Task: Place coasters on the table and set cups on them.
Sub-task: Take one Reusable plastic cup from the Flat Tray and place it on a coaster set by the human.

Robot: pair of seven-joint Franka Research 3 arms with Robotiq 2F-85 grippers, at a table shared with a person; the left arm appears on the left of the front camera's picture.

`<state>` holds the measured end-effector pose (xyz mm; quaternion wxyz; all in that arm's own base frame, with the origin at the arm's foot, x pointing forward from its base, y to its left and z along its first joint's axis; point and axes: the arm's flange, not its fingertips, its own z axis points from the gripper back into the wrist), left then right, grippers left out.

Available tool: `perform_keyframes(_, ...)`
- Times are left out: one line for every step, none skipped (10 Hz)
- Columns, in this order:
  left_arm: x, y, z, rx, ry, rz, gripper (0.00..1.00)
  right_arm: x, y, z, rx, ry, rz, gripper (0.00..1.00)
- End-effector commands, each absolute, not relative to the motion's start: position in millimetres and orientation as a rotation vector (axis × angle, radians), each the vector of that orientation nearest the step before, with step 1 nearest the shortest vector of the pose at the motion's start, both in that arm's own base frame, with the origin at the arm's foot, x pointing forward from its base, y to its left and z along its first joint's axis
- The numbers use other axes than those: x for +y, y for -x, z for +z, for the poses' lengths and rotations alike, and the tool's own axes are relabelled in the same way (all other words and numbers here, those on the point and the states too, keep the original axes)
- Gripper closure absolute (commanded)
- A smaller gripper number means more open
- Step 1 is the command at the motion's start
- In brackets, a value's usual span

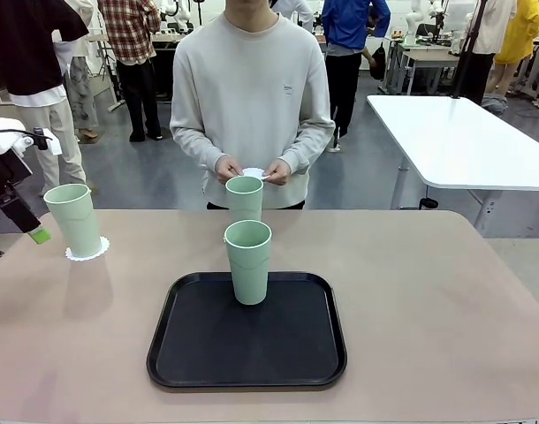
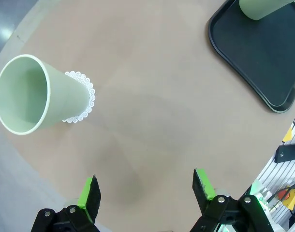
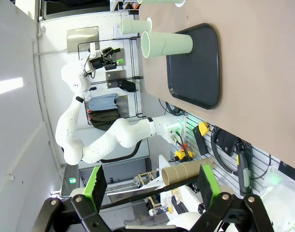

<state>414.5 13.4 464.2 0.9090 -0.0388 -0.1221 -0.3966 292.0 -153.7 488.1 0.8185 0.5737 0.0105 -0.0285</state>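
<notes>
Mint-green plastic and white paper mark one of two finished settings, at the left end of the table (image 1: 428, 291): a cup (image 1: 73, 219) is stood upright on a lacy coaster (image 1: 87, 252), whose scalloped edge is seen around the base. Just beside it, the left gripper (image 2: 145, 181) is held above bare tabletop with its fingers spread wide and nothing between them, which suggests the cup has been released to stand alone.

At centre, a second cup (image 1: 248, 261) is seen on the black tray (image 1: 163, 353), near its far edge. A third cup (image 1: 244, 196) is seen directly behind it, its base hidden from the front, but it sits on a coaster on the table, beyond the tray. Beyond these, another coaster (image 1: 254, 173) is held between the person's hands (image 1: 228, 168), judged to be readied for laying down so that a cup can be set on it.

To the right, the right gripper (image 3: 151, 183) is held off the table's edge with its fingers parted and empty, apparently clear of the shared space. One setting is judged not yet done.
</notes>
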Motion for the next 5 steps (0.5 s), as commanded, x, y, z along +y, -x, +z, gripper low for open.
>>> perform_keyframes(13, -414, 464, -0.256, 0.063, -0.828, 0.0, -155, -292, 489, 0.02, -1.239, -0.056, 0.0)
perform_keyframes(13, -414, 464, -0.256, 0.063, -0.828, 0.0, -155, -292, 489, 0.02, -1.239, -0.056, 0.0)
perform_keyframes(13, -415, 464, -0.252, 0.08, -0.82, 0.0, -155, -292, 489, 0.02, -1.239, -0.056, 0.0)
perform_keyframes(-1, -375, 456, -0.241, -0.054, -0.63, 0.0, -155, -292, 489, 0.02, -1.239, -0.056, 0.0)
perform_keyframes(-13, -364, 466, -0.198, -0.102, -0.526, 0.0, -155, -292, 489, 0.02, -1.239, -0.056, 0.0)
